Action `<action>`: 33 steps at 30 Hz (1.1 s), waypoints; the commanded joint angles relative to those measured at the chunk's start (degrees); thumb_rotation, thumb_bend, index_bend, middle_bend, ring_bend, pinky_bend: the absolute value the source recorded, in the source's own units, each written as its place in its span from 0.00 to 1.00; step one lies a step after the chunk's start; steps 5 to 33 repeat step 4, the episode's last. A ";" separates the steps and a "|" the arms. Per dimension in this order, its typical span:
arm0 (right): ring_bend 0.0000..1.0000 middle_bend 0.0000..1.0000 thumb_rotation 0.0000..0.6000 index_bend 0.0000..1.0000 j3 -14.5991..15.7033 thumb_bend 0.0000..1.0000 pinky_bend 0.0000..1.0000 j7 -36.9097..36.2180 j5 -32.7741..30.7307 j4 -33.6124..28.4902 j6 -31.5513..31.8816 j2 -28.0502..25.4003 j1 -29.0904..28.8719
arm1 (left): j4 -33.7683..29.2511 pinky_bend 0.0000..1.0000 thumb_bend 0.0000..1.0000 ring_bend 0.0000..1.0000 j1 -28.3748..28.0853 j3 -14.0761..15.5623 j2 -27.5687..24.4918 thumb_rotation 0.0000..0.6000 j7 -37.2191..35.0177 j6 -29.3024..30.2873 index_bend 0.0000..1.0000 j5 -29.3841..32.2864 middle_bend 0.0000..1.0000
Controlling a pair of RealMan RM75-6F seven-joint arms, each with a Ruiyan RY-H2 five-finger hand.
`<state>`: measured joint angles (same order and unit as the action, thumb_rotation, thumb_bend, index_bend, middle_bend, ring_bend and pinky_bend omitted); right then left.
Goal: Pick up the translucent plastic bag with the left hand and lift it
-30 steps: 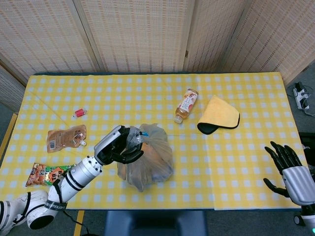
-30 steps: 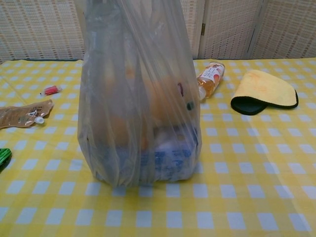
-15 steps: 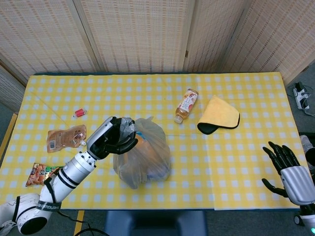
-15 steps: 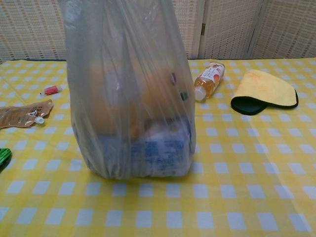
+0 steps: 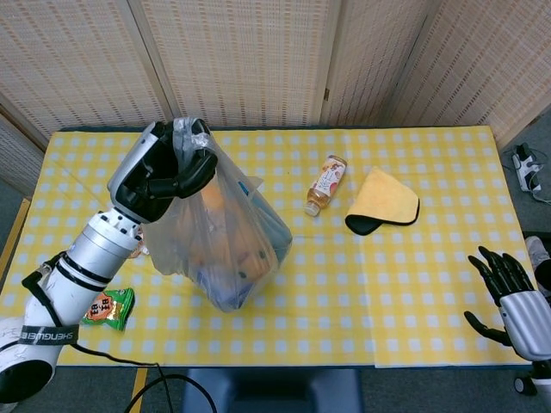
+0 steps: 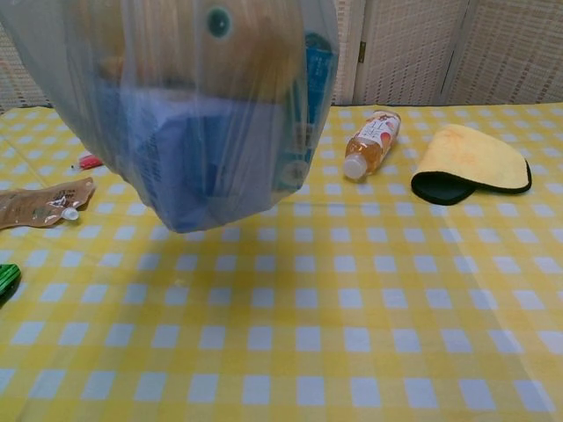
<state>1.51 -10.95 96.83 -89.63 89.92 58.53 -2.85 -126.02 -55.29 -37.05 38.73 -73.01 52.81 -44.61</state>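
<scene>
I see the table [image 5: 430, 284], covered in a yellow checked cloth, filling both views. My left hand [image 5: 164, 172], at ten o'clock in the head view, is clamped on the gathered neck of the bag [image 5: 225, 249]. The bag hangs clear of the cloth in the chest view, with a blue box and orange items showing through. I judge the lift is underway; next I need a steady hold without swinging the load. At two o'clock lie a cloth pad [image 5: 384, 201] and a bottle [image 5: 325, 185]. My right hand [image 5: 510, 297], at four o'clock, is spread and empty.
</scene>
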 commanded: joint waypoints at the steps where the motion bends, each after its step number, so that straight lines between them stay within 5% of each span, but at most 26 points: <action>1: 0.00 0.00 1.00 0.00 0.08 0.29 0.00 0.15 0.16 -0.07 -0.25 0.06 -0.13 | -0.67 1.00 0.78 0.93 -1.08 -2.54 -1.57 1.00 3.13 -2.32 0.74 4.97 1.00; 33: 0.00 0.00 1.00 0.00 0.14 0.29 0.00 0.32 0.35 -0.14 -0.48 0.10 -0.29 | -0.08 1.00 0.78 0.93 -0.62 -2.83 -0.36 1.00 3.97 -3.17 0.74 6.31 1.00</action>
